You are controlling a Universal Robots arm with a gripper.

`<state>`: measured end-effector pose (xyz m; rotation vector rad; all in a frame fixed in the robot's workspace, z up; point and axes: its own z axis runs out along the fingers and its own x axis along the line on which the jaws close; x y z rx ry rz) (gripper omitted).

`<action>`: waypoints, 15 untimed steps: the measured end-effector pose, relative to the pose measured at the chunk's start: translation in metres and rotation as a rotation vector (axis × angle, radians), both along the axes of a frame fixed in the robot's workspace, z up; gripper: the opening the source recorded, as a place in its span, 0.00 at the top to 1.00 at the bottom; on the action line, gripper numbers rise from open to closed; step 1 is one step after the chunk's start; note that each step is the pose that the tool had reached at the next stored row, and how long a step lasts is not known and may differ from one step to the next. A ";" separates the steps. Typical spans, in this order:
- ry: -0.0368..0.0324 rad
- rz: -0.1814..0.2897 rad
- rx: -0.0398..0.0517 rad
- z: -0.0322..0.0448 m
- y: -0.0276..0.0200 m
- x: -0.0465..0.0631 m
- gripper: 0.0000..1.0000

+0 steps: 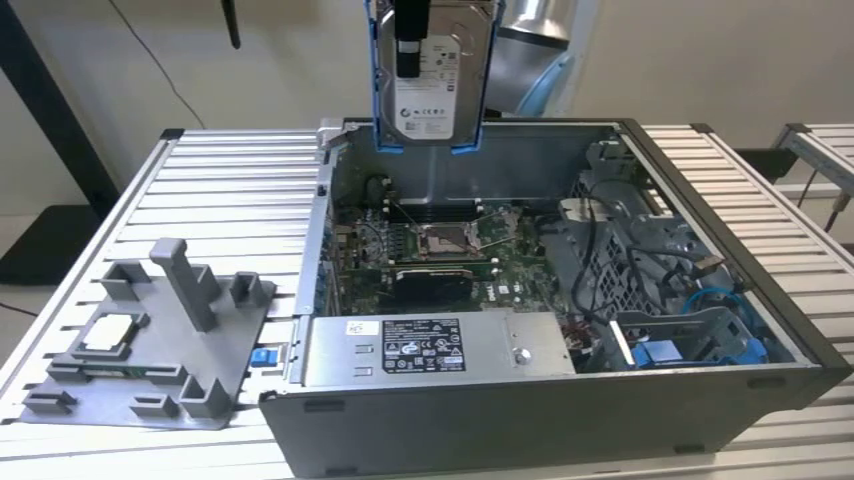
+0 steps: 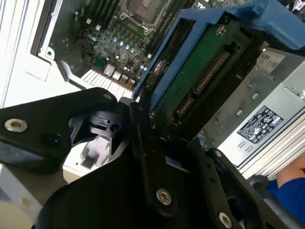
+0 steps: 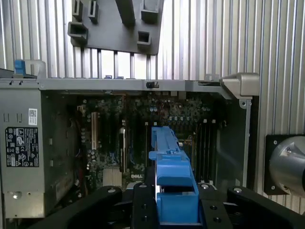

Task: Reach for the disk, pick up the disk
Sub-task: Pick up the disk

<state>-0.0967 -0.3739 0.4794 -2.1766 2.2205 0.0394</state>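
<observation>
Disk lifted clear, hanging above the open computer case.

The disk (image 1: 434, 85) hangs upright in the air over the back wall of the computer case (image 1: 561, 400), label facing out, blue rails along its edges. My gripper (image 1: 414, 45) pinches it from above. The case sits on the slatted surface (image 1: 227, 190), beside a grey fixture (image 1: 154, 345).

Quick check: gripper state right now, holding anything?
Gripper: shut on the disk, held upright by its flat faces above the open computer case; the clamped drive also shows in both wrist views.
</observation>
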 end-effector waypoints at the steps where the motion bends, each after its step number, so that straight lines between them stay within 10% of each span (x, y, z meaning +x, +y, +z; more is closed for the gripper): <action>1: -0.0001 0.000 0.0001 -0.0001 0.0000 0.005 1.00; 15: 0.0000 0.000 0.0000 -0.0003 -0.0001 0.080 1.00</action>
